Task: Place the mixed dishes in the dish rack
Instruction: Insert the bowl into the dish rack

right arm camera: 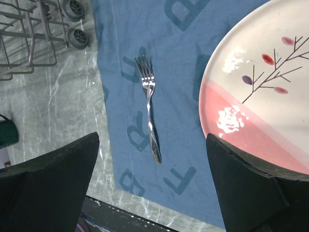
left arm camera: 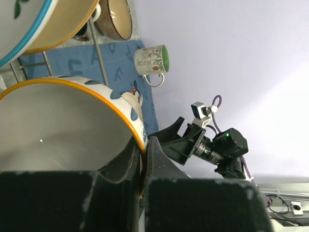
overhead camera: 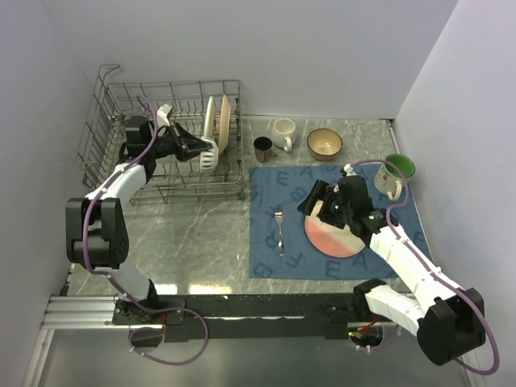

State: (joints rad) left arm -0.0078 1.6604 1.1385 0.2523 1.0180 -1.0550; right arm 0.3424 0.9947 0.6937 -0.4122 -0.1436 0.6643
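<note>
The grey wire dish rack (overhead camera: 105,145) stands at the far left. Two plates (overhead camera: 216,117) stand upright in it. My left gripper (overhead camera: 197,150) is above the rack, shut on the rim of a white dish with an orange edge (left arm camera: 58,130); the fingers (left arm camera: 157,159) pinch that rim. My right gripper (overhead camera: 313,200) is open and empty above the blue placemat, between the metal fork (right arm camera: 149,113) and the pink-and-cream plate (right arm camera: 260,96). On the table also stand a dark mug (overhead camera: 263,148), a white mug (overhead camera: 283,133), a brown-rimmed bowl (overhead camera: 324,143) and a green-lined floral mug (overhead camera: 395,173).
The blue lettered placemat (overhead camera: 270,258) lies right of the rack. The rack's wheeled corner (right arm camera: 72,24) shows at the top left of the right wrist view. Walls close in the table on the left, back and right.
</note>
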